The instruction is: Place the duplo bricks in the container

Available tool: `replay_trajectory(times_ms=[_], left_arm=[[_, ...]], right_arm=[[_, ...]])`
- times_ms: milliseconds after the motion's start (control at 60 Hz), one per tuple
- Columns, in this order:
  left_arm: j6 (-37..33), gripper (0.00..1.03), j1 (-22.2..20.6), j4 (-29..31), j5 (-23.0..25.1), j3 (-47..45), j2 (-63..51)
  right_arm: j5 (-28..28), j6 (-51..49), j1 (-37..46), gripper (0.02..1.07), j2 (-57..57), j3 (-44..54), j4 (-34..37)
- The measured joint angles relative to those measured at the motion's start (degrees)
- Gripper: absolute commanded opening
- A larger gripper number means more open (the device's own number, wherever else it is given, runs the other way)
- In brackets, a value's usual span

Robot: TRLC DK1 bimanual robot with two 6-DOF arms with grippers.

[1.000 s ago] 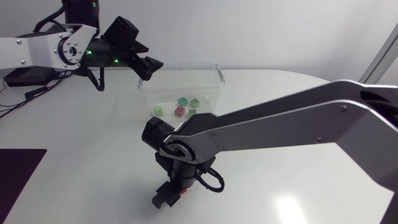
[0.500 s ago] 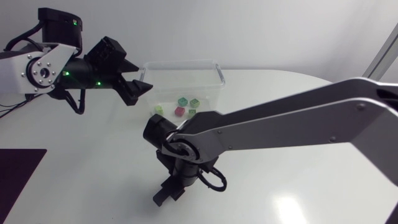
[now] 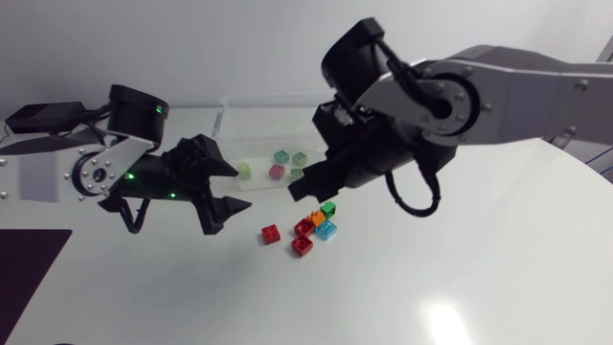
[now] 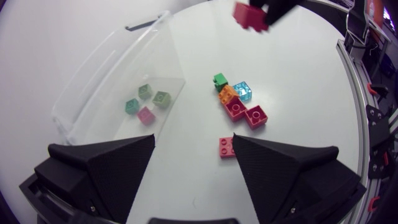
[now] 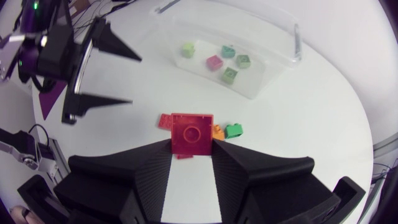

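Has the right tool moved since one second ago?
Yes. In the head view the right tool, shut on a red brick, went from well in front of the container to its front wall.

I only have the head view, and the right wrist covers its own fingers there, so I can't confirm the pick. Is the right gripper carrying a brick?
Observer: Yes. The right wrist view shows a red brick gripped from both sides by the right gripper.
Operator: Is it over the container?
Observer: Not yet. That view shows the orange brick and green brick just beyond it, and the container lies further ahead.
Operator: Is the left gripper lined up on anything?
Observer: The left wrist view shows the left gripper open, with a lone red brick close by one fingertip, off-centre in the gap.
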State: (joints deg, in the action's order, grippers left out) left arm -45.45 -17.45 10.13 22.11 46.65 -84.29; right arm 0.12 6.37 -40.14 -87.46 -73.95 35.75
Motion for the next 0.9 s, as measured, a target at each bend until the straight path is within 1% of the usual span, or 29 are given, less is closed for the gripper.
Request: replay_trajectory(times_ms=[117,367,550,900], left_arm=[[-0.5,0.87,-2.3,-0.6,0.0,-0.1,-5.0],[-1.4,0.87,-5.6,-4.5,0.0,-0.3,-13.2],[-1.9,0.87,-6.0,-7.1,-1.0,-0.6,-16.8],[-3.0,0.87,-6.0,-9.9,-1.6,-1.6,-20.9]], right_arm=[[-0.1,-0.7,3.2,0.31,-0.3,-3.9,0.1],[-1.2,-1.7,7.4,0.31,-5.2,-12.8,-0.8],[-2.1,-1.7,9.4,0.31,-9.9,-16.6,-1.4],[-3.1,-1.7,10.6,0.31,-16.0,-24.2,-3.0]])
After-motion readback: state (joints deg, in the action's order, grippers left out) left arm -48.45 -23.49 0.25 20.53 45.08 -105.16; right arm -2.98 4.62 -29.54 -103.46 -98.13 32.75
